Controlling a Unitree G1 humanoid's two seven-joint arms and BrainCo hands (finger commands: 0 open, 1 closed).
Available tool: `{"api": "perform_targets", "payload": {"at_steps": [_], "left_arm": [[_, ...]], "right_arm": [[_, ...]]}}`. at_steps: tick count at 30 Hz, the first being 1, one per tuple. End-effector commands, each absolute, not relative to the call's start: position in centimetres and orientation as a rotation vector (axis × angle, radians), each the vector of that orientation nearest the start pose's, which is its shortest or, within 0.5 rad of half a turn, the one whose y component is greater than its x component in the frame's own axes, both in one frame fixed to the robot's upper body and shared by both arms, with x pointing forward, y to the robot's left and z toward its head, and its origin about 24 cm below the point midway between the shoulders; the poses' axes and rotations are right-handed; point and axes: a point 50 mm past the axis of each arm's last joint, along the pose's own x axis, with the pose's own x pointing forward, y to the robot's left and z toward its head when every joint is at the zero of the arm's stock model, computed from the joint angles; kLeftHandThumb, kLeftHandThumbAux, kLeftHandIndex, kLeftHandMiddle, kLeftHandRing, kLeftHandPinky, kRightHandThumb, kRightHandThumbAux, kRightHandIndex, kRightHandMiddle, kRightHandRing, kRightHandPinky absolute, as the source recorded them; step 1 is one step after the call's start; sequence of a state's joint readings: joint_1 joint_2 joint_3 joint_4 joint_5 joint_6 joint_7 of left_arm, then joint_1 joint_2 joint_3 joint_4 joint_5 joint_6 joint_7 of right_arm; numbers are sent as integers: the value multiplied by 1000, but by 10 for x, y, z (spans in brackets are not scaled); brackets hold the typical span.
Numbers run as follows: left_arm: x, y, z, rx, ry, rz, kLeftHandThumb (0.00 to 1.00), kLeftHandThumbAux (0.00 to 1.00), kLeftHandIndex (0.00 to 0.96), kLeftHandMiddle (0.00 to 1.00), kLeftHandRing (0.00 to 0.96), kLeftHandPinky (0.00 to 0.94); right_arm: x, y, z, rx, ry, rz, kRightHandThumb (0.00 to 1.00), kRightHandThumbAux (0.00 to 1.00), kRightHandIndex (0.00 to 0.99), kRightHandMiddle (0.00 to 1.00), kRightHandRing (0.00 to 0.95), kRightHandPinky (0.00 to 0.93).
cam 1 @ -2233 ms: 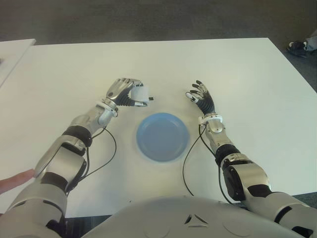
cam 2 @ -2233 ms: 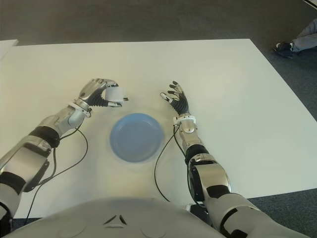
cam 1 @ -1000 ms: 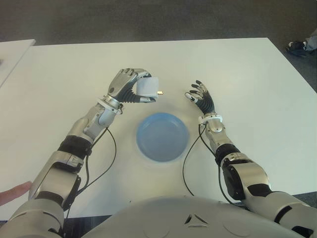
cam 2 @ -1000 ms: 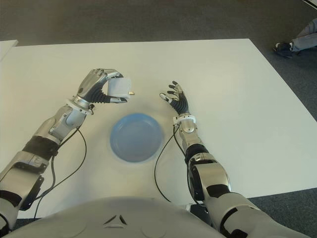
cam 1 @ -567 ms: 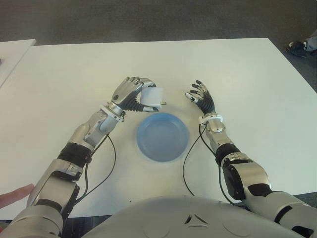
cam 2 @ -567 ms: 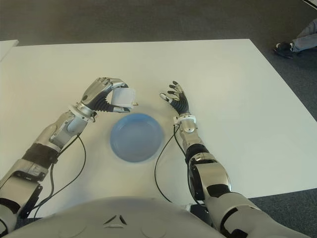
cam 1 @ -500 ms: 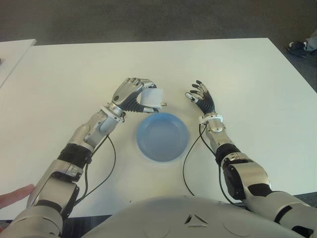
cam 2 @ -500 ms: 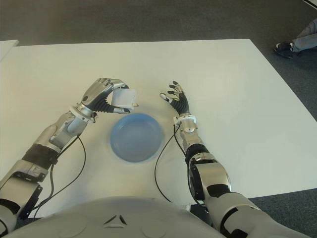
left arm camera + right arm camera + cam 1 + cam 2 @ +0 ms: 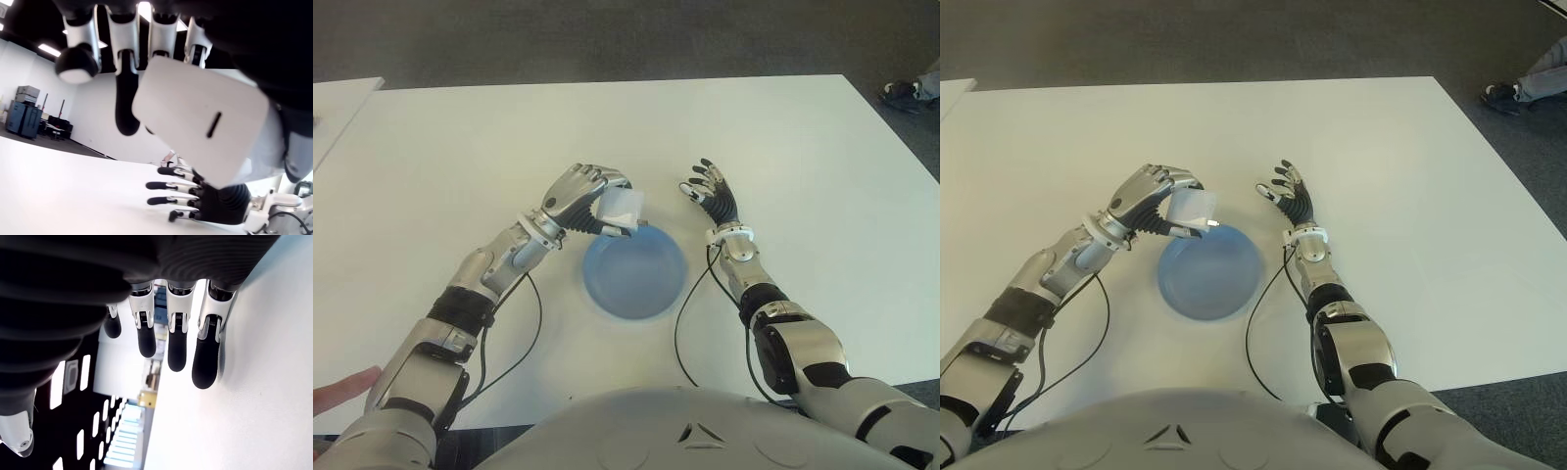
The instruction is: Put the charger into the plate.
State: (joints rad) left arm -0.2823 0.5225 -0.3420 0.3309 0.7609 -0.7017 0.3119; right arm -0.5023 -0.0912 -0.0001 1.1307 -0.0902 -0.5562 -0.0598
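My left hand [image 9: 587,199] is curled around a white cube-shaped charger [image 9: 621,211], holding it above the far left rim of the round blue plate [image 9: 636,279]. The charger's metal prongs point rightward. In the left wrist view the charger [image 9: 205,127] fills the frame between thumb and fingers [image 9: 122,58]. My right hand [image 9: 710,194] shows just right of the plate's far edge, fingers spread and holding nothing. The plate's inside is bare.
The white table [image 9: 783,137] stretches wide on all sides of the plate. Black cables [image 9: 683,323] loop from both forearms over the table near the plate. A person's fingertip [image 9: 337,390] shows at the near left edge, and a shoe [image 9: 901,93] on the floor at the far right.
My left hand has carried the charger rightward and up, from the table left of the plate to just over the plate's far left rim. The right hand has stayed put.
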Motion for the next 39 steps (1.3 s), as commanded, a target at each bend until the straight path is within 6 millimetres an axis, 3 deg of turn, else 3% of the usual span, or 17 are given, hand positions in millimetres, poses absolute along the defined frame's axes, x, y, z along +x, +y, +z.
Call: {"api": "perform_targets", "payload": {"at_steps": [1, 19, 31, 35, 36, 37, 38, 39], "left_arm": [[262, 143, 60, 1105, -702, -521, 751, 696, 443, 868, 867, 869], [249, 136, 48, 1134, -671, -601, 753, 695, 443, 868, 869, 863], [243, 131, 36, 1053, -599, -619, 748, 695, 443, 842, 846, 827], [244, 131, 36, 1057, -575, -631, 719, 692, 432, 773, 762, 710], [244, 132, 36, 1066, -570, -638, 710, 692, 427, 671, 661, 623], [244, 132, 36, 1095, -561, -663, 707, 693, 425, 634, 625, 592], [244, 132, 35, 1115, -553, -681, 610, 596, 331, 469, 463, 452], [244, 133, 35, 1155, -546, -713, 574, 562, 297, 410, 405, 402]], "right_arm": [[278, -151, -63, -202, 334, 96, 84, 558, 0, 184, 230, 153], [280, -149, -62, -202, 333, 99, 82, 554, 0, 179, 232, 167], [280, -148, -61, -203, 333, 102, 84, 552, 0, 171, 227, 161], [281, -149, -61, -205, 333, 104, 78, 539, 0, 173, 226, 150], [281, -149, -61, -206, 333, 105, 76, 535, 0, 175, 225, 147], [281, -149, -61, -207, 333, 105, 75, 534, 0, 176, 225, 146], [280, -149, -61, -208, 334, 106, 74, 530, 0, 177, 225, 146], [280, -149, -62, -210, 334, 108, 73, 529, 0, 178, 225, 145]]}}
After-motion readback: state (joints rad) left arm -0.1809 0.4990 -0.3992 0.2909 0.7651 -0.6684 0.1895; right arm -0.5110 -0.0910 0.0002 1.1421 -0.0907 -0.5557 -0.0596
